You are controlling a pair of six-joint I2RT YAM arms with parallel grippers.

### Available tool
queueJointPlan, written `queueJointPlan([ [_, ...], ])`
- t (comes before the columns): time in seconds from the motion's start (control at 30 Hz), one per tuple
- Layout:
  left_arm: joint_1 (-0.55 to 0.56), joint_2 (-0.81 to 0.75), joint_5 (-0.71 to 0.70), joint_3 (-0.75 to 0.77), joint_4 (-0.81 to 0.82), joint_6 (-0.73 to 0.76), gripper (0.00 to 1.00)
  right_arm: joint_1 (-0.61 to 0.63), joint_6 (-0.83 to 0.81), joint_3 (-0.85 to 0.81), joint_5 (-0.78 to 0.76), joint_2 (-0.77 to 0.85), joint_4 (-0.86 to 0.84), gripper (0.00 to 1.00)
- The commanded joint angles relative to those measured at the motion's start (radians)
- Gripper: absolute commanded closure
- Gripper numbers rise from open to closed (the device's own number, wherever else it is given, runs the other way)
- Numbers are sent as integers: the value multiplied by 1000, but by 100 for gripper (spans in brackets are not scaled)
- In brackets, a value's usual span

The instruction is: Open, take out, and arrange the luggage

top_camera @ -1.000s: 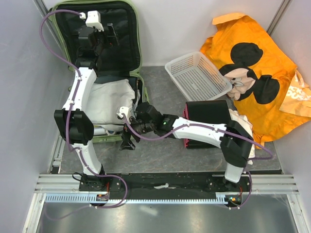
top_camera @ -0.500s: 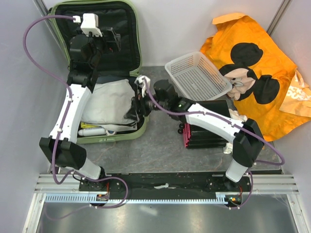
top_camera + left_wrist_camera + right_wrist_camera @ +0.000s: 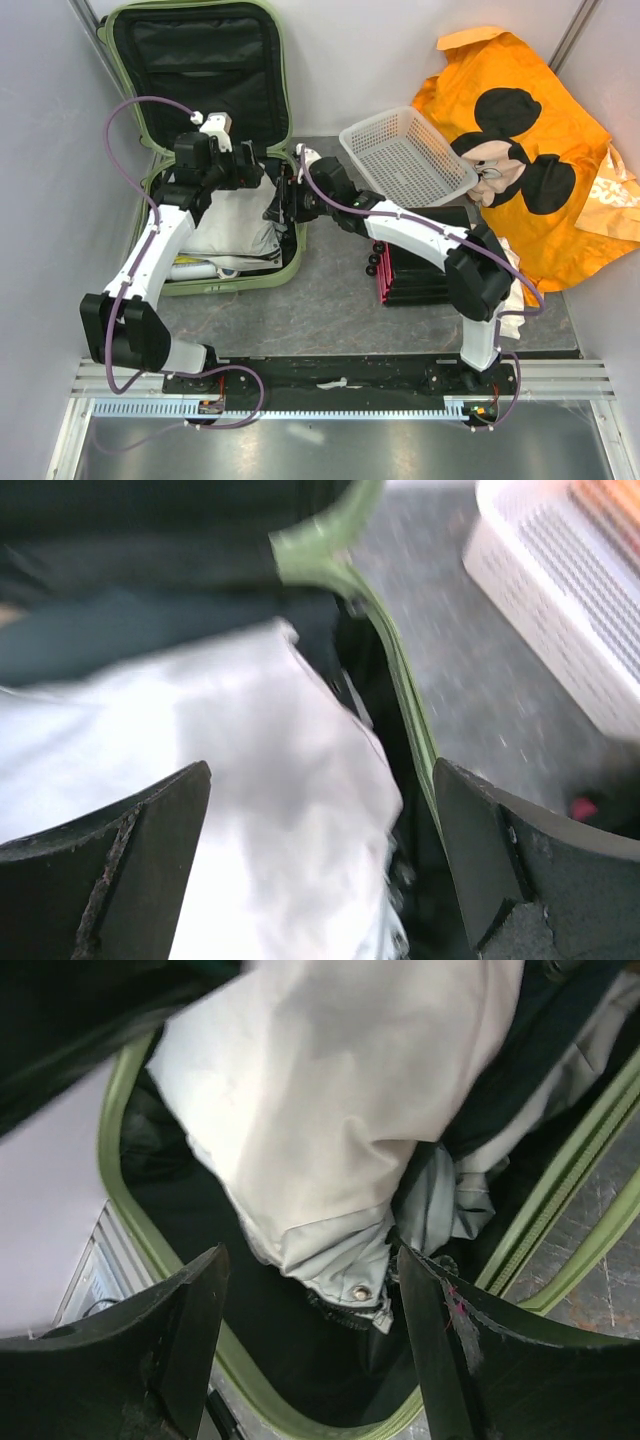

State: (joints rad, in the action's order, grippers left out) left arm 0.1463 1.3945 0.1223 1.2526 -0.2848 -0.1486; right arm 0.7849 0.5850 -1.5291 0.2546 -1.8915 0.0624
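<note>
Luggage (image 3: 230, 286) sits at the far left of the table, already open. Its lid leans on the back wall with the black lining showing, so the opening step looks done. Unpacking does not: a white garment (image 3: 235, 215) fills the lower shell, with some small pale items under its near edge that are too small to name.

Left gripper (image 3: 320, 770) hangs over the back part of the shell with its jaws spread wide and nothing in them. Right gripper (image 3: 310, 1255) is just beside it, reaching in from the right. Its jaws are apart with the garment's hem below and between them, not pinched as far as I can see. Whether a pad touches the cloth I cannot tell.

White basket (image 3: 405, 155), black box (image 3: 425, 265) and orange cartoon cloth (image 3: 540, 150) lie to the right. The basket looks bare. Taking out and arranging are basically all left.
</note>
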Motion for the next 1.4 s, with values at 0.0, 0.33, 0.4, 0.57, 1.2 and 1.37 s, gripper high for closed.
queueJointPlan([
  [0.0, -5, -35, 182, 131, -85, -48, 1, -4, 53, -49, -128, -12, -15, 24],
  [0.33, -5, -149, 53, -1, -86, 15, 1, -303, -210, -345, -204, -46, 284, 14],
  [0.4, -5, -153, 60, -4, -85, 18, 1, -355, -292, -408, -206, -108, 385, 13],
  [0.57, -5, -161, 66, -9, -80, 12, 1, -444, -375, -453, -187, -176, 459, 9],
  [1.2, -5, -157, 103, -5, -82, -8, 1, -409, -472, -505, 153, -380, 502, 20],
  [1.37, -5, -157, 91, -5, -85, -5, 1, -386, -268, -595, 219, -466, 267, 22],
])
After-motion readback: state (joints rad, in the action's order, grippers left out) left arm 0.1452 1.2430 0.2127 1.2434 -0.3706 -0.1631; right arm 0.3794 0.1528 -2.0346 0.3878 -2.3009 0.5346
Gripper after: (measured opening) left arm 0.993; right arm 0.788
